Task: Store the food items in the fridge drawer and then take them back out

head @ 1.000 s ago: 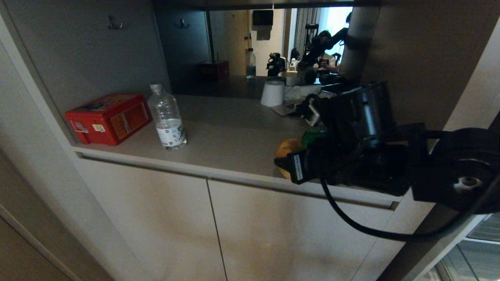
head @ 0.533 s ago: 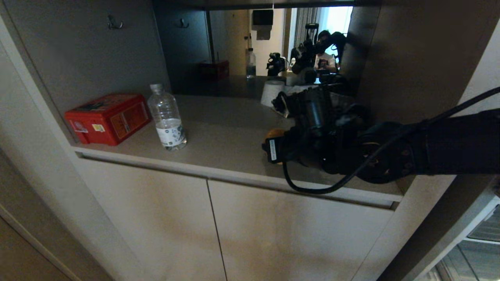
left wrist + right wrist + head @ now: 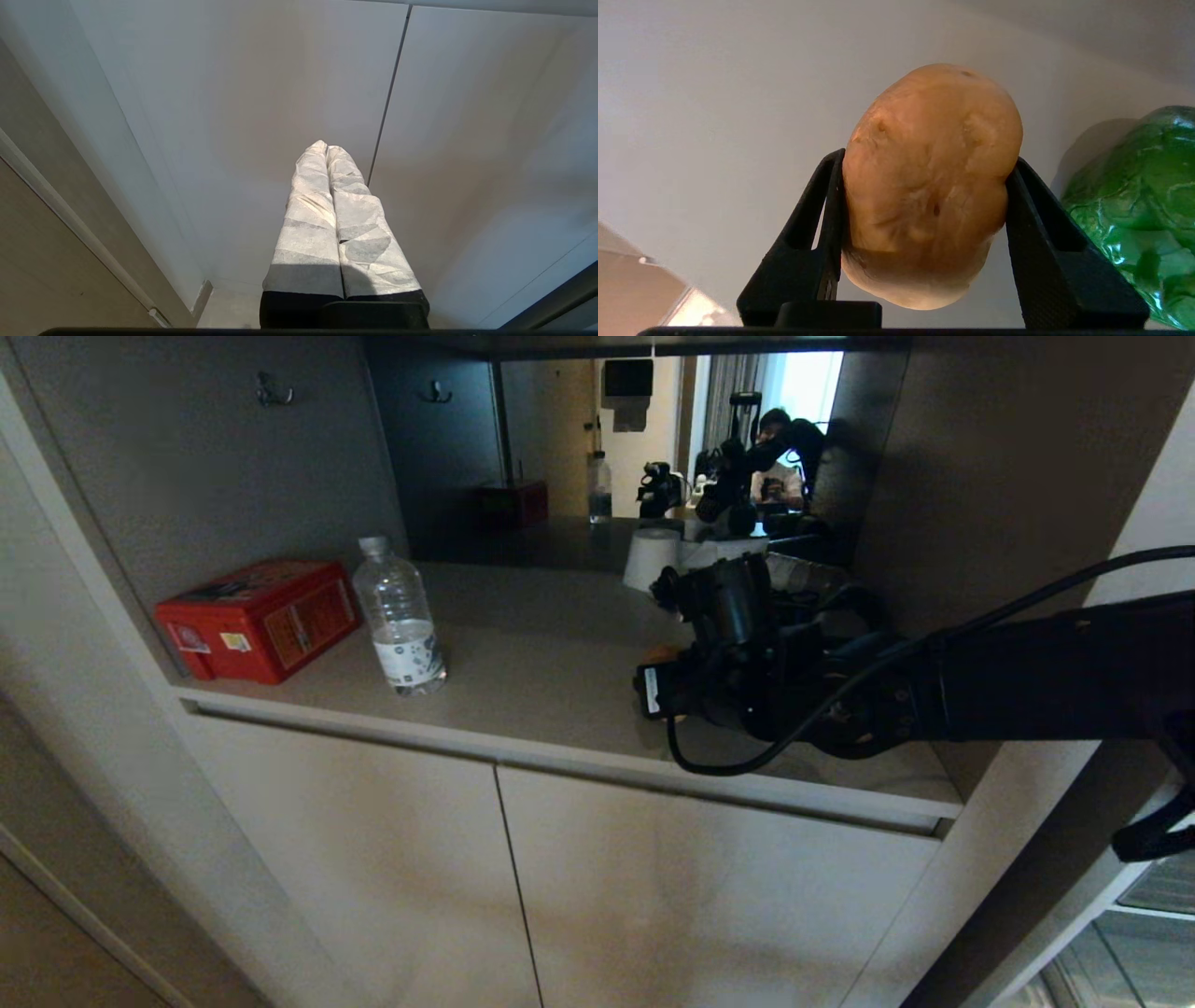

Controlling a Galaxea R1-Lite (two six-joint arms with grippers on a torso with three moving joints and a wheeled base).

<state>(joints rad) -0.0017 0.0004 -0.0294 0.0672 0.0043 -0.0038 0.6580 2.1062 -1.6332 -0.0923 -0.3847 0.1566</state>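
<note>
Right wrist view: potato [image 3: 927, 186] clamped between the two black fingers [image 3: 817, 233] of the right claw [image 3: 924, 200], fingers pressed on its flanks, bulk of it sticking out past the tips. Green bell pepper [image 3: 1134, 210] sits just beside it on the grey desk [image 3: 691, 116], apart from the claw. Head view: right claw [image 3: 667, 681] reaches in over the desk [image 3: 541, 672] from the right, arm body hiding both food items. Clear water bottle [image 3: 400, 616] and red tin box [image 3: 257, 616] stand side by side at the left end. Beige cabinet doors [image 3: 392, 859] below. Fridge drawer not identifiable in any view.

Left claw [image 3: 327, 154]: parked low, pale wrapped fingers pressed together, empty, facing the cabinet doors [image 3: 233, 93].

Step looks like a potato pickup or set-down at the desk. Grip is on the rounded sides, so slip is a risk: move smoothly, stay clear of the pepper.
</note>
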